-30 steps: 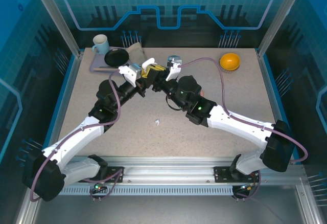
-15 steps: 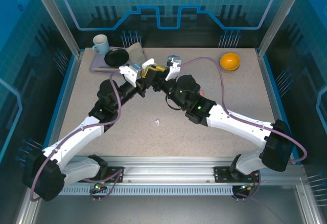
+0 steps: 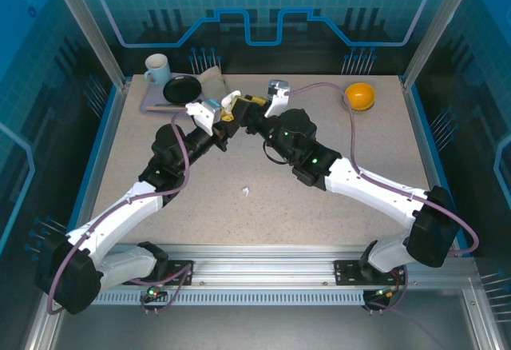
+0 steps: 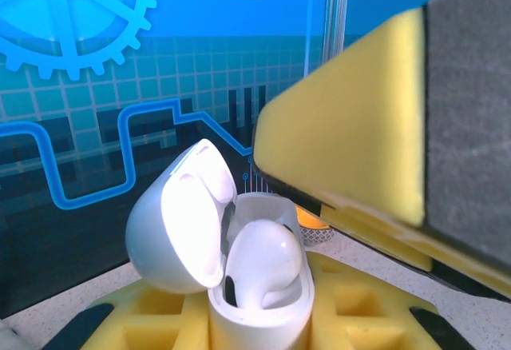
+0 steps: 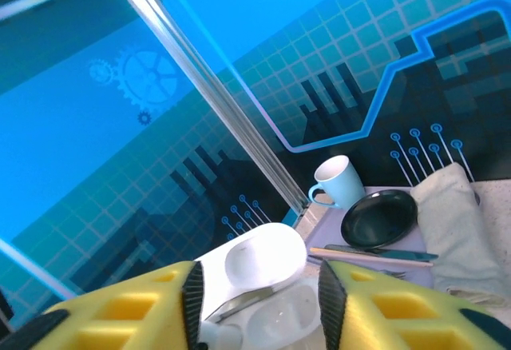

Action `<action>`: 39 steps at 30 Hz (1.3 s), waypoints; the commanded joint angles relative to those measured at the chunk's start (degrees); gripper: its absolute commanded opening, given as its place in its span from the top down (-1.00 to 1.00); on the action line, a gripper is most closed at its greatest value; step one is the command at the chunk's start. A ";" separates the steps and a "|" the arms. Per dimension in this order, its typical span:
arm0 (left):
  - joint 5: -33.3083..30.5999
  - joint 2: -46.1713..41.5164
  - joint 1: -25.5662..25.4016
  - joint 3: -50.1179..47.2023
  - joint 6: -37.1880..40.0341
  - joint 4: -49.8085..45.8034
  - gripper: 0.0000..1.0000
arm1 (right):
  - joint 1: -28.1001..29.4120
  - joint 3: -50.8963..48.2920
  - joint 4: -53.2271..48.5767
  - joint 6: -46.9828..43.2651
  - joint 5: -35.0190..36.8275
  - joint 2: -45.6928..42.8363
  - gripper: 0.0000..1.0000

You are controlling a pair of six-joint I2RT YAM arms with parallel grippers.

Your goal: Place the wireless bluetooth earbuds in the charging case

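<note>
You're looking at one glossy white plastic charging case (image 4: 255, 330), one smooth white earbud (image 4: 267, 258) inside it, one tiny white earbud (image 3: 246, 191) lying loose, one pale blue ceramic mug (image 3: 156, 68), one round black plate (image 3: 182, 89), one round orange object (image 3: 359, 95), one folded beige cloth (image 3: 212, 81).

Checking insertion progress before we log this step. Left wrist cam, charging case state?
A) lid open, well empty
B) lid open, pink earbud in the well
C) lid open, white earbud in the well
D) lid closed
C: the charging case has its lid swung open to the left, and a white earbud sits in the well.
</note>
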 commanded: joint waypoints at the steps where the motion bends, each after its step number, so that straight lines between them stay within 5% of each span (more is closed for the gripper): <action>1: 0.70 -0.87 -0.49 1.80 0.42 3.88 1.00 | -0.78 0.97 -0.40 0.86 -0.50 -0.69 -0.10; 11: 1.88 -3.64 -0.36 -1.60 1.82 2.66 1.00 | -3.90 -4.07 -6.87 2.60 -1.20 -11.84 -0.30; 21: 1.50 -7.14 0.33 -3.67 3.93 -0.36 1.00 | -5.99 -8.97 -42.96 6.21 4.56 -20.75 -0.38; 29: 0.66 -7.31 1.76 -2.83 4.03 -0.05 1.00 | -2.91 -8.40 -56.65 19.99 0.94 -4.68 -0.38; 39: -0.79 -9.40 6.62 -3.04 0.72 0.63 1.00 | 4.41 13.83 -67.80 8.20 1.24 23.56 -0.32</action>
